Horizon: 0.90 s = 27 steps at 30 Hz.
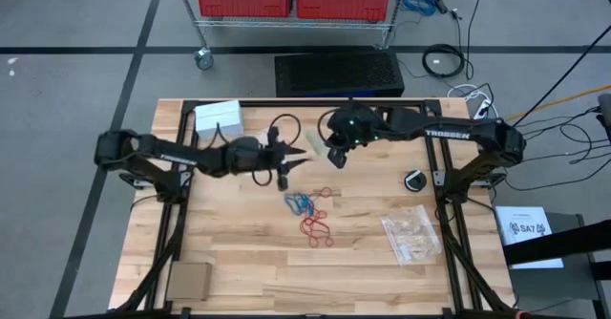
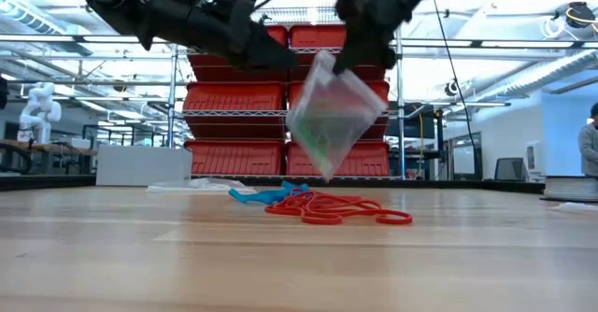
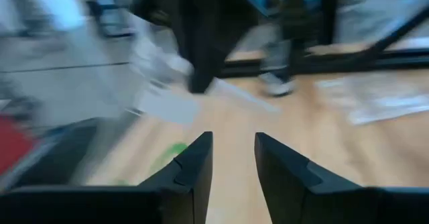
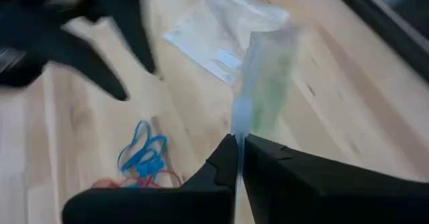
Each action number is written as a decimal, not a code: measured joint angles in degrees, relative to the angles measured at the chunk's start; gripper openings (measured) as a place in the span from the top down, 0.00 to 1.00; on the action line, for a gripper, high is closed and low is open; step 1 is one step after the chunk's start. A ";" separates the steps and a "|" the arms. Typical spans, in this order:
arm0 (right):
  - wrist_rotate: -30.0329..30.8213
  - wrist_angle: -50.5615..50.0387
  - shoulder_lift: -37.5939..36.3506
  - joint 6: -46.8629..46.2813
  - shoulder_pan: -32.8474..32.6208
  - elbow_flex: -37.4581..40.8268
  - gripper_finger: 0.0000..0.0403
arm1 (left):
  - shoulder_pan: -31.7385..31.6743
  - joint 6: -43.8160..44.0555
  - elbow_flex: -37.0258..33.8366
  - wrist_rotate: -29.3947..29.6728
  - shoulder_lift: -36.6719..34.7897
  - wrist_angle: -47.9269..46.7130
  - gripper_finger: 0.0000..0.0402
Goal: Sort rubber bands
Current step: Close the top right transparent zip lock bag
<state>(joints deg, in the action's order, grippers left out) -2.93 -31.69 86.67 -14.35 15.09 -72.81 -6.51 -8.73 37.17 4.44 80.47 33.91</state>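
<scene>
Several rubber bands (image 1: 310,214) below right gripper (image 1: 334,157).

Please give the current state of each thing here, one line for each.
Left gripper: open, empty, above the table.
Right gripper: shut on the clear bag.
Clear bag: hanging in the air, green bands inside.
Blue rubber bands: loose on the table.
Red rubber bands: loose on the table.

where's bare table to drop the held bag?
Bare wood between the brown cardboard square and the red rubber bands. Crowded mid-table: blue rubber bands, clear bag pile. Right gripper pinches the clear plastic bag; left gripper open.
</scene>
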 joint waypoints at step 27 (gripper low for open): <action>0.14 -8.95 2.86 15.26 -5.01 -3.42 1.00 | -8.46 3.98 11.62 -22.40 3.83 -12.58 0.70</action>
<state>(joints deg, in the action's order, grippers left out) -2.79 -40.64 89.54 0.91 10.08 -76.23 -14.97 -4.75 48.79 -17.96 84.30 21.33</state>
